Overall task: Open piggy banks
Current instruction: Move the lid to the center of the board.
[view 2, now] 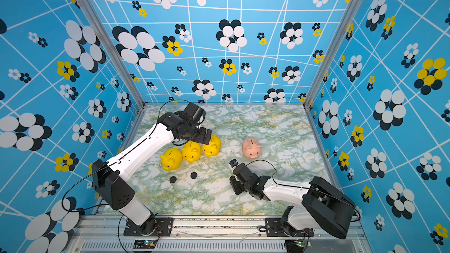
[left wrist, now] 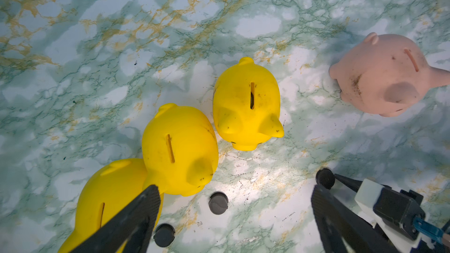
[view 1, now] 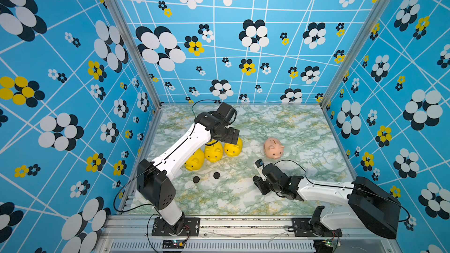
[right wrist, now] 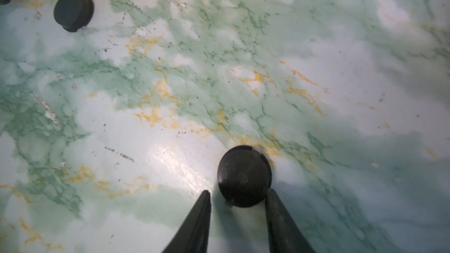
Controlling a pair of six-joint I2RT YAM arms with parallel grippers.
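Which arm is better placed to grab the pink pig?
Probably left: the left gripper is open and empty over the yellow pigs, near the pink pig; the right gripper has a black plug at its fingertips.

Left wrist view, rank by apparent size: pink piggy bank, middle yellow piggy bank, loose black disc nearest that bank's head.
1. pink piggy bank and middle yellow piggy bank: they look about alike, so I won't rank one over the other.
2. black disc: clearly smallest.

A black disc (view 1: 196, 179) lies near a second disc (view 1: 216, 175) on the green-marbled tabletop (view 1: 280, 122), walled by blue flowered panels (view 1: 73, 69).
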